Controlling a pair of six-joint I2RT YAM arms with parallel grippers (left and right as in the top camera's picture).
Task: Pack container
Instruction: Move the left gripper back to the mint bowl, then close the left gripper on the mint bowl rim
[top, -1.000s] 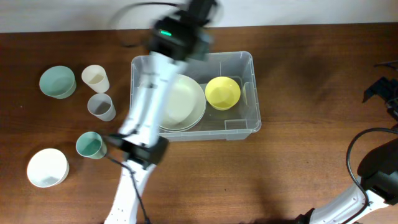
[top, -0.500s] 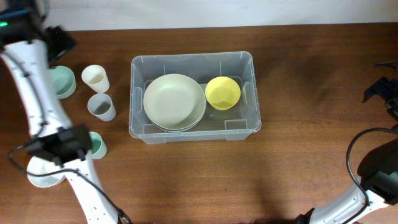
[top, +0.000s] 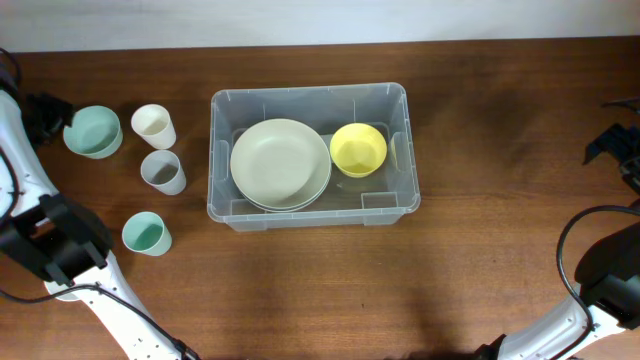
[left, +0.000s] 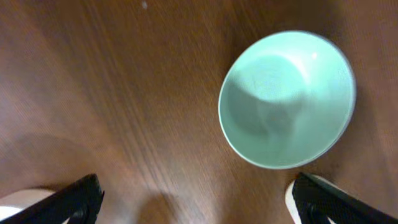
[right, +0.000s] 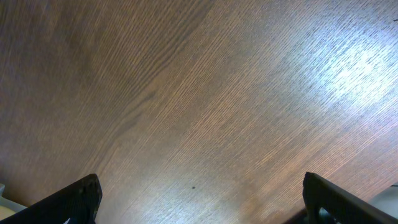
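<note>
The clear plastic container (top: 400, 110) stands mid-table and holds a pale green plate (top: 280, 163) and a yellow bowl (top: 358, 148). My left gripper (top: 47, 117) is at the far left edge, just beside a mint green bowl (top: 92, 131). In the left wrist view its fingers (left: 199, 202) are open and empty, with the green bowl (left: 286, 99) ahead on the wood. My right gripper (top: 612, 145) is at the far right edge. In its wrist view (right: 202, 199) it is open over bare wood.
Left of the container stand a cream cup (top: 153, 126), a grey cup (top: 163, 172) and a teal cup (top: 146, 234). The left arm's dark elbow (top: 50, 250) hangs over the front left of the table.
The left arm has swung from over the container to the far left edge beside the green bowl. The right arm has not moved.
</note>
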